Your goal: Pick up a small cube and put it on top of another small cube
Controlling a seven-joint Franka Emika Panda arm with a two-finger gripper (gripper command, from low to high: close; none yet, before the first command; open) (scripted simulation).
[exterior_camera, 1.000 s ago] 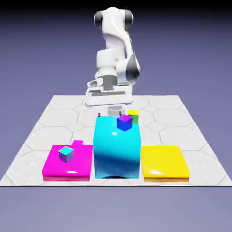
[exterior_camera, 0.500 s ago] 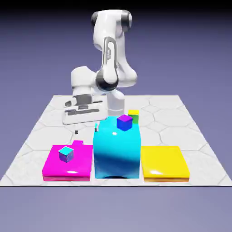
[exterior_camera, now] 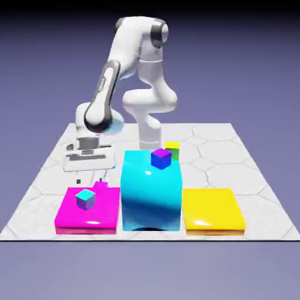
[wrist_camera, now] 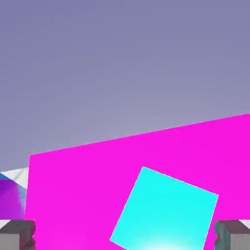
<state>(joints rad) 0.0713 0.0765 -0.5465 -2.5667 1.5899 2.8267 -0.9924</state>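
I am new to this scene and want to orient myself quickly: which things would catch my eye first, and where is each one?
The big cyan block stands at the front middle of the table, with a small purple-topped cube on top. At the exterior view's left lies a flat magenta slab bearing a cyan-topped cube; a yellow slab lies at the right. The white arm bends down over the magenta slab's far edge, its gripper open.

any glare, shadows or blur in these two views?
Exterior view: glossy white glints on the magenta slab and yellow slab, dark patch under the big cyan block; sharp. Hand view: white bloom on the cyan-topped small cube at the bottom edge; no blur.
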